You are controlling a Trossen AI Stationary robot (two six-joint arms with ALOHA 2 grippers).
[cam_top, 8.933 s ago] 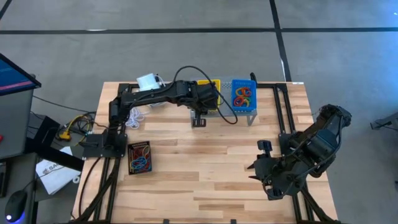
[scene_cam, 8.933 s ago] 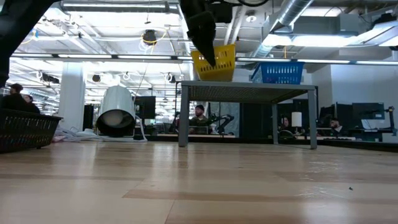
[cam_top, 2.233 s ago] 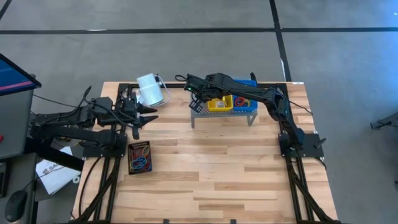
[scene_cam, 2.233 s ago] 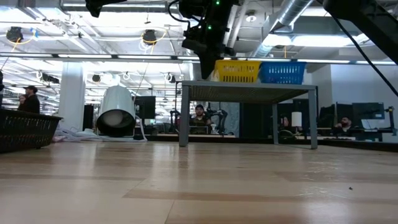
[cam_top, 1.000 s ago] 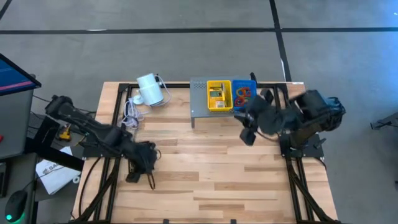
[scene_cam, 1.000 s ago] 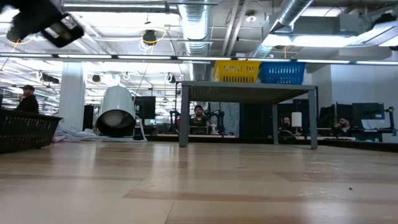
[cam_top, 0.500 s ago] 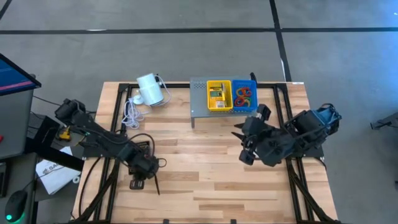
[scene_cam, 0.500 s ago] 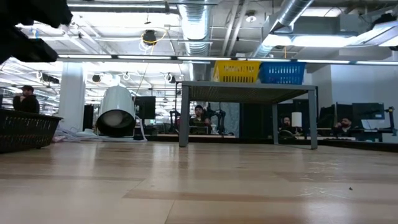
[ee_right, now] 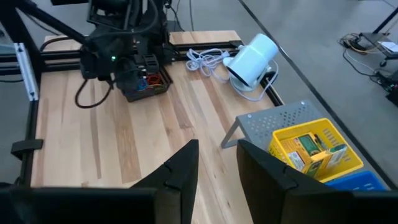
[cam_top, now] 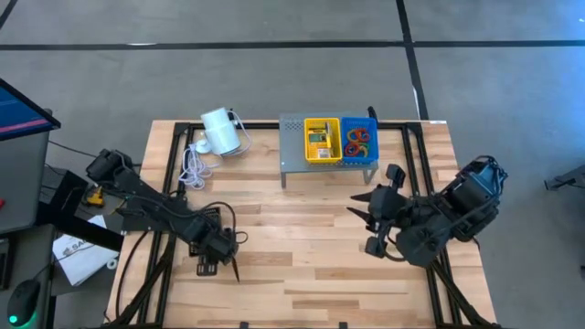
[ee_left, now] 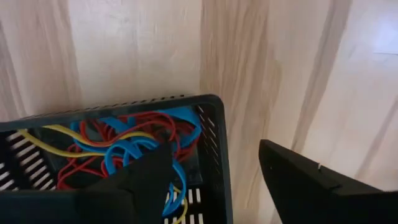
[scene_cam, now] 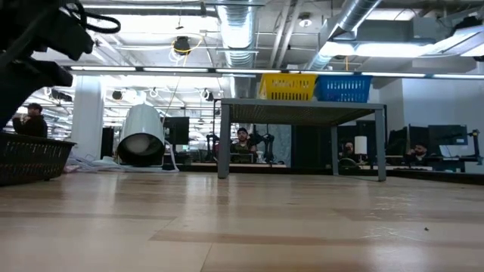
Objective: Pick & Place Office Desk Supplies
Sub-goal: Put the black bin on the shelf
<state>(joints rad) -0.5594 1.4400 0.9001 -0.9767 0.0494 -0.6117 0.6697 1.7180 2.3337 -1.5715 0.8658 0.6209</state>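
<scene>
1. Hovering over the black basket at the table's near-left, the left gripper has its fingers spread wide, one over the rubber bands inside, one outside the basket wall; nothing is held.
2. The step in hand looks like the reach for the black basket or its bands; next the gripper would need to lower and close on the wall or on a loop.
3. The black basket's long axis runs roughly toward and away from the shelf; the bands lie in a tangle with no clear direction.
4. The yellow basket with crayon boxes and the blue basket of bands sit side by side on the shelf.
5. The right gripper waits above the table in front of the shelf, fingers narrowly apart and empty.
</scene>
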